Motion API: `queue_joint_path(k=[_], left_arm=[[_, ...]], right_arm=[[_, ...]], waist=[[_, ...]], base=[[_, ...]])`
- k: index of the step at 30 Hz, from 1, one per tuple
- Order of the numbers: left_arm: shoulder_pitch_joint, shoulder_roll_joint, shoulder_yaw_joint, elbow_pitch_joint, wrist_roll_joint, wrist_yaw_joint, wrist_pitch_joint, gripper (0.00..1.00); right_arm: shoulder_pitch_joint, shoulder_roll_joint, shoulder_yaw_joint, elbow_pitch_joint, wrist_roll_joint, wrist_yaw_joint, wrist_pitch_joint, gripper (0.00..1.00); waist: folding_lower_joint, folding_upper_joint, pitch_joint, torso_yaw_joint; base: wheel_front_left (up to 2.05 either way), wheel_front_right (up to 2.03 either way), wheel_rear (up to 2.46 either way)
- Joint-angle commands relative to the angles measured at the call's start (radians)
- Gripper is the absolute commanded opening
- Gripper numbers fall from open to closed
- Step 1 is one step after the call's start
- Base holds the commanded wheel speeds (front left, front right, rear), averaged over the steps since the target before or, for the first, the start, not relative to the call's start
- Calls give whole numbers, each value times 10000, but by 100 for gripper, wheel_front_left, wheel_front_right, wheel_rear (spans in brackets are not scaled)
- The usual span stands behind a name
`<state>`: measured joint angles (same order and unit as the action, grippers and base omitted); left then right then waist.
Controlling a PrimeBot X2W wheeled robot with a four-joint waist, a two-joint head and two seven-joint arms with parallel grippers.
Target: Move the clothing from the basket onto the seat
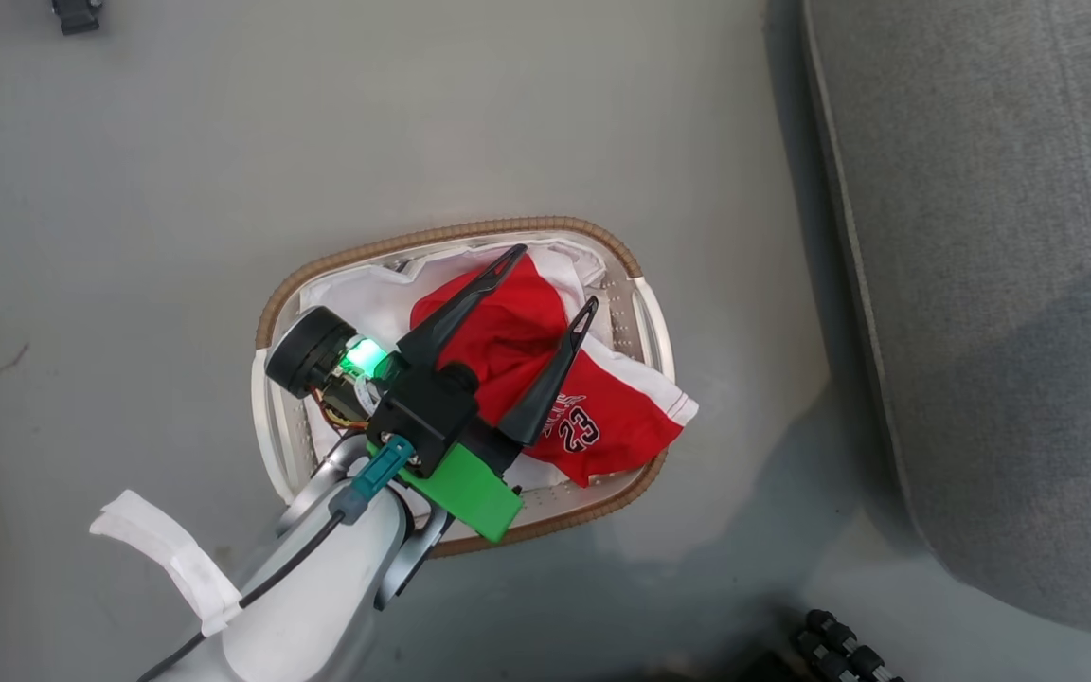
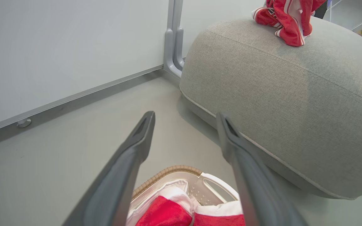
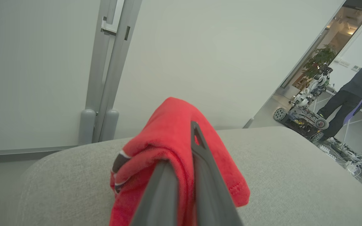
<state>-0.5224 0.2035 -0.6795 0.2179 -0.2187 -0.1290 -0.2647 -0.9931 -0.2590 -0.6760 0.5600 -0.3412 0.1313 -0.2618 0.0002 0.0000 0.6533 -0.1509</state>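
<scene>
**Left gripper** [image 1: 555, 276]: the fingers are spread to full width and hold nothing. They are poised directly above the basket [image 1: 470, 230], which stands on the floor. The wide spread suits a bulky, crumpled target. The red garment marked 23 [image 1: 602, 426] lies bunched on the white liner [image 1: 366, 298], with one white-trimmed edge draped over the basket's right rim. The fingertips point nearly level above the garment, towards the floor beyond the basket.

**Right gripper** [image 3: 182, 150]: the fingers are closed tight on a second red garment [image 3: 168, 125], with cloth folded over the tips. It is held above the grey seat [image 3: 294, 175], to the right of the basket. In the left wrist view the garment's lower end appears to rest on the cushion top, so a release here would probably leave it on the seat.

**Task status:** one garment is at the seat and one is in the basket.
</scene>
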Motion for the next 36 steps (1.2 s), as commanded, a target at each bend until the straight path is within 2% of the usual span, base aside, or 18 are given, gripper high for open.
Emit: queue_joint_path(k=[1, 9, 10, 11, 12, 21, 26, 36], left_arm=[[-62, 73, 29, 9, 102, -31, 5, 100], [92, 183, 162, 100, 73, -31, 5, 100], [128, 193, 185, 127, 61, -31, 5, 100], [158, 196, 198, 146, 47, -31, 5, 100], [199, 191, 215, 175, 25, -31, 5, 100], [583, -17, 545, 233, -175, -31, 5, 100], [874, -222, 1073, 247, -349, -32, 5, 100], [1828, -711, 2702, 413, -533, -31, 7, 100]], right_arm=[[214, 50, -86, 192, -45, -10, -49, 0], [753, 396, -479, 907, -145, -10, -49, 0], [856, 426, -500, 901, -140, -10, -49, 30], [943, 447, -489, 888, -133, -10, -49, 51], [1049, 471, -506, 880, -125, -10, -49, 100], [2289, 936, 78, 447, -163, -10, -49, 100], [2950, 1162, 551, 202, 182, -10, -49, 100], [3616, 1221, 1973, -299, 551, -10, -49, 100]], waist=[[-2, 0, 208, 170], [-2, 0, 76, 4], [-2, 0, 26, -34], [-2, 0, -30, -66], [-2, 0, -104, -101], [-2, 0, -1134, -426], [-2, 0, -1879, -492], [-2, 0, -3662, 85]], base=[[0, 0, 0], [0, 0, 0], [0, 0, 0], [0, 0, 0], [0, 0, 0], [0, 0, 0], [0, 0, 0], [0, 0, 0]])
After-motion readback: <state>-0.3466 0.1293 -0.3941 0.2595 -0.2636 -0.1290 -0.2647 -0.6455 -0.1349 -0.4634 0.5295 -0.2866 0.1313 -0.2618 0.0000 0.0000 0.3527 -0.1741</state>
